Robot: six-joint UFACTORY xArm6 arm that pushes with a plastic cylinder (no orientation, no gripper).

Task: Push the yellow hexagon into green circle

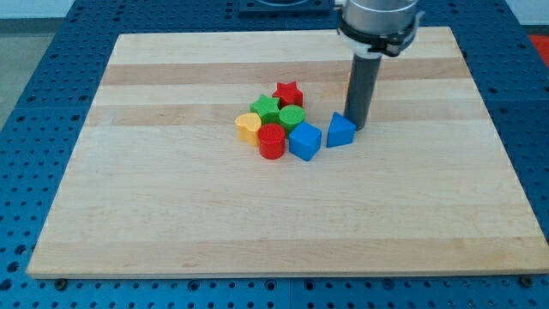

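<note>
My tip rests on the board just right of, and touching or nearly touching, a blue wedge-like block. The green circle sits in the middle of a tight cluster to the tip's left. A yellow block, which looks heart-shaped, lies at the cluster's left end, apart from the green circle. I cannot make out a yellow hexagon. A thin orange-brown sliver shows along the rod's left edge, and the rod hides the rest of it.
In the cluster, a red star lies at the top, a green star left of the green circle, a red cylinder below them and a blue cube below right. The wooden board lies on a blue perforated table.
</note>
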